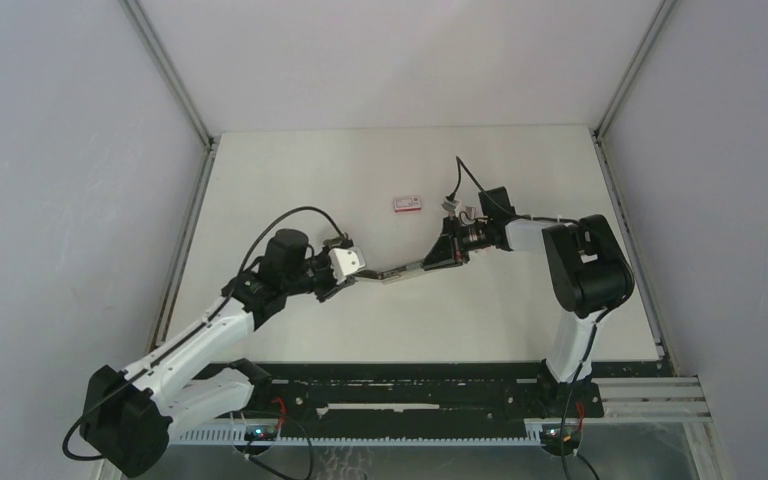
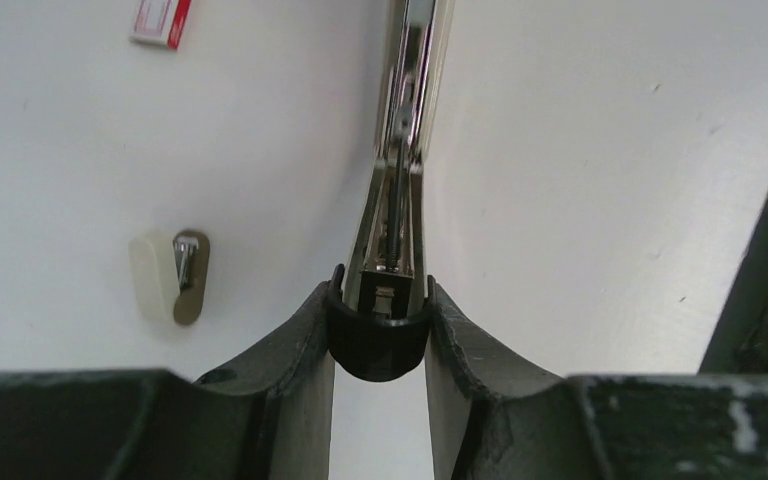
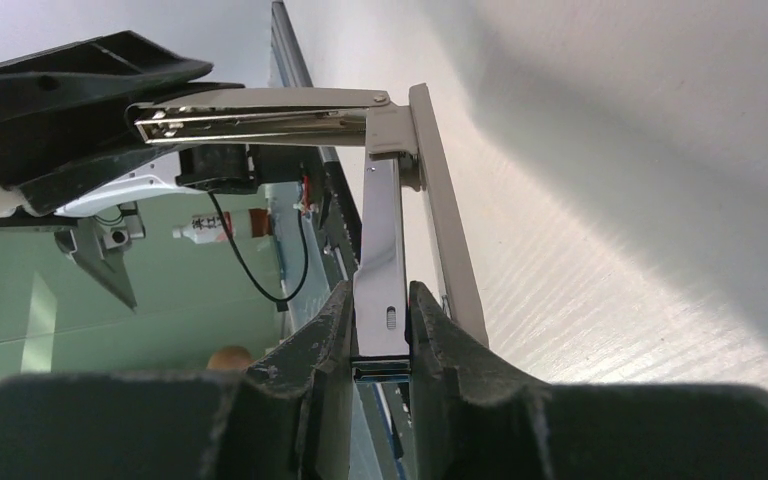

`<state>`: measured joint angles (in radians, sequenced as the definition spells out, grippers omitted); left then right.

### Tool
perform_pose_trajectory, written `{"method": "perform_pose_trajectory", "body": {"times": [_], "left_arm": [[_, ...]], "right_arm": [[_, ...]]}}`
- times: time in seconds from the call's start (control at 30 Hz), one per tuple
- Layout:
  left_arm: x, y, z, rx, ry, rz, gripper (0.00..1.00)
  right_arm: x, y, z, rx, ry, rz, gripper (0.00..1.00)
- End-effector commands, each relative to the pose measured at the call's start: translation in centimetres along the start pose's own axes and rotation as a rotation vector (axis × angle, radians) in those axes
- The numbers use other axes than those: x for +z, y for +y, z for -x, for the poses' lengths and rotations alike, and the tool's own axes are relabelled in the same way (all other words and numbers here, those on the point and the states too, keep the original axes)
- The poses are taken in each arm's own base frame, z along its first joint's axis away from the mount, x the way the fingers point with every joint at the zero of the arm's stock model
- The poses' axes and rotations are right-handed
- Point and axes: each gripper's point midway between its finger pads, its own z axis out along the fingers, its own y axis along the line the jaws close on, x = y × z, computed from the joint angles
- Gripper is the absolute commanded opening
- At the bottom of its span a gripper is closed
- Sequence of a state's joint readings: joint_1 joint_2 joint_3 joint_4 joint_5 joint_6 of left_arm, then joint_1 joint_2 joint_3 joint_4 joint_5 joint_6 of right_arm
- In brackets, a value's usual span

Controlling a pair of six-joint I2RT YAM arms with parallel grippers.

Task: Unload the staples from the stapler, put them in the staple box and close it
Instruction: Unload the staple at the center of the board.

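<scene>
**Stapler** (image 1: pixel 405 270) held clear of the worktop (image 1: pixel 290 180), near its middle, spanned between both arms; I judge the chief risk to be a slip. The left fingers (image 2: pixel 280 360) pinch only the black end cap (image 2: pixel 377 345), a narrow purchase; the right fingers (image 3: pixel 312 345) pinch a slick chrome arm (image 3: pixel 380 250) edge-on; any twist or pull between the two wrists could spring one grip and drop the stapler, or strain the hinge (image 3: pixel 395 135). A tilt of the open channel could also scatter staples over the worktop, where I would struggle to recover them. Appearance: hinged open at roughly a right angle, bright metal with a grey base strip (image 3: pixel 450 230); a spring rod (image 2: pixel 397 200) shows in the channel; the staples themselves I cannot make out. Red-and-white box (image 1: pixel 407 204) lies apart, beyond.
</scene>
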<state>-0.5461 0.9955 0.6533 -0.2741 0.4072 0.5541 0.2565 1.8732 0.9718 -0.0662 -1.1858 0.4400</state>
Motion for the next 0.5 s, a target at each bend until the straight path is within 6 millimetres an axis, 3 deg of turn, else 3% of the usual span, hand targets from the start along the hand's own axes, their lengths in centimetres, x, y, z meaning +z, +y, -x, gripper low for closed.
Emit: {"method": "perform_pose_trajectory", "body": {"times": [0.0, 0.27, 0.47], "left_arm": [[-1.9, 3.5, -4.0, 0.061, 0.135, 0.214, 0.00], [-2.2, 3.2, -8.2, 0.089, 0.264, 0.233, 0.01], [-1.6, 3.0, -10.1, 0.104, 0.355, 0.194, 0.15]], "right_arm": [[-1.2, 2.1, 0.7, -0.035, -0.018, 0.027, 0.00], [-1.2, 2.6, 0.4, -0.046, -0.007, 0.042, 0.00], [-0.9, 4.2, -0.1, -0.064, 0.025, 0.094, 0.00]]}}
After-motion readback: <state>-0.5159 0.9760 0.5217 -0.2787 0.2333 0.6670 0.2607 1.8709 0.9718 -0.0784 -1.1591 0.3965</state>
